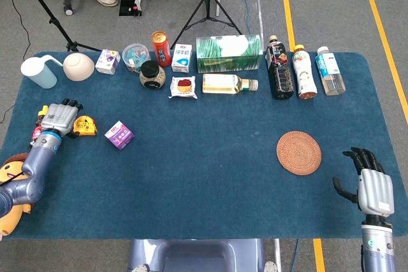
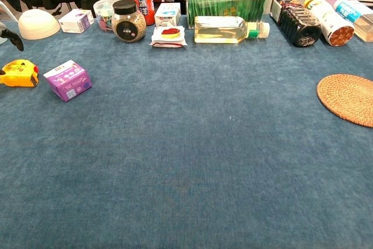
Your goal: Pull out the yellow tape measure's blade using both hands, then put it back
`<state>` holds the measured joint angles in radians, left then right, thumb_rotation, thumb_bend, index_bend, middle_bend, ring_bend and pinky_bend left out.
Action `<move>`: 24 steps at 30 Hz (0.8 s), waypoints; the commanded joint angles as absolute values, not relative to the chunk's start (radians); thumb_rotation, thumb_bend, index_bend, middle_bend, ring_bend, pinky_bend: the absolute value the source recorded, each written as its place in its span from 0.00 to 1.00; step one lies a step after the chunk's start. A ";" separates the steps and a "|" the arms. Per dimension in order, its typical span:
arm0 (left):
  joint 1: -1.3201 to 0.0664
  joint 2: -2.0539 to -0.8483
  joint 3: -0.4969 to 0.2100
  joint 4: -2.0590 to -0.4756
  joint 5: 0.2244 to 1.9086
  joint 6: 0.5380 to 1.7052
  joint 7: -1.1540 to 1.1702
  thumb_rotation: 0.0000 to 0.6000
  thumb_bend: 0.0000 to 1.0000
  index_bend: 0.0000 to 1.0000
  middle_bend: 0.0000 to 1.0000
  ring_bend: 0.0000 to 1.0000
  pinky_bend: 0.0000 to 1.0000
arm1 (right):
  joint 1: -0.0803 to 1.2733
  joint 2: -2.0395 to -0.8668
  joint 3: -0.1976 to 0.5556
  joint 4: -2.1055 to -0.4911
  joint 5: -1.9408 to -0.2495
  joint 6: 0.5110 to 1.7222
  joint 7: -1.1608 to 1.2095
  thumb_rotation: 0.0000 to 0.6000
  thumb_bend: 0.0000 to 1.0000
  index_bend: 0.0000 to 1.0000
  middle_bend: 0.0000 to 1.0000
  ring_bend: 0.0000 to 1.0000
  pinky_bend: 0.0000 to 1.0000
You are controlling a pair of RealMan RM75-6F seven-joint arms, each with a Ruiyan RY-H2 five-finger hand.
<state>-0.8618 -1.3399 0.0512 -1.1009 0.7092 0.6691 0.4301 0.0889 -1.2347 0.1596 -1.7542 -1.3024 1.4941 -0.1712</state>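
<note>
The yellow tape measure (image 1: 85,126) lies on the table (image 1: 204,176) just left of the purple box (image 1: 119,135), its blade apparently retracted, with nothing gripping it. The left robot hand (image 1: 58,116) sits just beside the tape measure on the side away from the purple box, fingers loosely spread and empty; whether it touches the case cannot be told. The right robot hand (image 1: 368,181) rests well apart from the purple box, beyond the woven coaster (image 1: 298,153), fingers spread and holding nothing. Judged step — seating the left robot hand on the case. To do it well, wrap the case firmly, leaving the blade tip exposed and facing the purple box, then bring the right robot hand across to pinch the tip — pulling straight, without tilting the case.
</note>
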 commanded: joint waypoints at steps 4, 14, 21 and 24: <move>-0.853 -1.366 0.047 -1.066 0.703 0.642 0.438 1.00 0.25 0.18 0.15 0.09 0.30 | 0.089 -1.231 0.159 -1.759 -1.303 1.494 -0.172 0.90 0.33 0.23 0.17 0.12 0.24; -0.846 -1.391 0.028 -1.043 0.727 0.627 0.429 1.00 0.25 0.18 0.15 0.09 0.30 | 0.084 -1.229 0.158 -1.762 -1.300 1.496 -0.171 0.91 0.33 0.23 0.17 0.12 0.24; -0.843 -1.406 0.012 -1.027 0.741 0.606 0.409 1.00 0.25 0.18 0.15 0.09 0.30 | 0.082 -1.229 0.159 -1.764 -1.296 1.499 -0.171 0.90 0.33 0.23 0.17 0.12 0.24; -0.841 -1.408 0.006 -1.017 0.752 0.603 0.403 1.00 0.25 0.19 0.15 0.09 0.30 | 0.081 -1.229 0.160 -1.763 -1.293 1.499 -0.171 0.90 0.33 0.23 0.17 0.12 0.24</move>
<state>-0.8415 -1.4067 0.0083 -1.0204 0.7484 0.6025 0.4046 0.0810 -1.2286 0.1598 -1.7632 -1.2937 1.4989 -0.1701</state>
